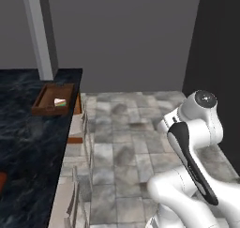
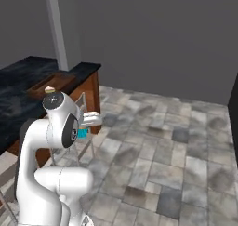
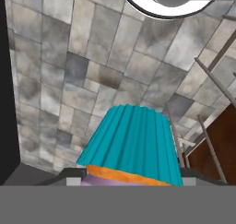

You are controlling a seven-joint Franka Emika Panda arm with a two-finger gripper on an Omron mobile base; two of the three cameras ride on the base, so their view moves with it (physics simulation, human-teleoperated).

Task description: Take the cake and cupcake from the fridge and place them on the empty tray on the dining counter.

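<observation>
Between hand fingers: cupcake, teal pleated wrapper.

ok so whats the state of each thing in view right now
cupcake: clamped in the gripper, held over the floor, short of the tray
cake: lying in the tray
tray: on the dining counter, holding the cake

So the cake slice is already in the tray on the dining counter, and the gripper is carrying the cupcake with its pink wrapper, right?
Not quite: the wrapper is teal, not pink, as the hand view shows. The cupcake sits in the gripper, and the cake slice does lie in the tray on the dining counter.
</observation>
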